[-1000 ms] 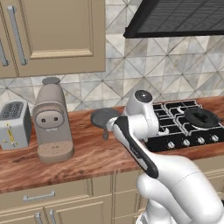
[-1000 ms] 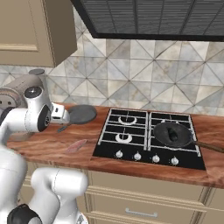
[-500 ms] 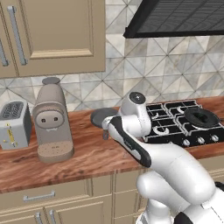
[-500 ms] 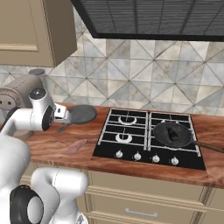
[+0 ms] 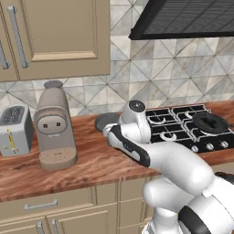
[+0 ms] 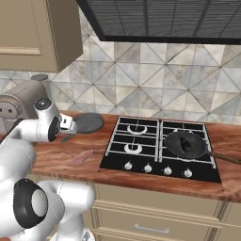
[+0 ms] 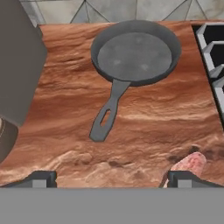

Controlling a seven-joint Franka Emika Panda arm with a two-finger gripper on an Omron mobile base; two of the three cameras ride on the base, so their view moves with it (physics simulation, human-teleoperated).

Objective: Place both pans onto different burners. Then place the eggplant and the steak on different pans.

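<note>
Wide-open, empty gripper [image 7: 111, 177] hovers over the wooden counter [image 7: 144, 127], above the matte grey frying pan [image 7: 135, 52] near its back edge. Darker long-handled pan [image 6: 185, 144] already sits on a burner holding the eggplant [image 6: 186, 143]; reddish steak [image 6: 81, 157] waits near the front edge.

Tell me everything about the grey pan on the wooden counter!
The grey pan is round, shallow and matte, like cast iron, and it is empty. Its short handle has a slot near the end. It sits flat on the wooden counter, left of the stove, not on a burner. Nothing touches it; the open gripper hovers nearby.
</note>
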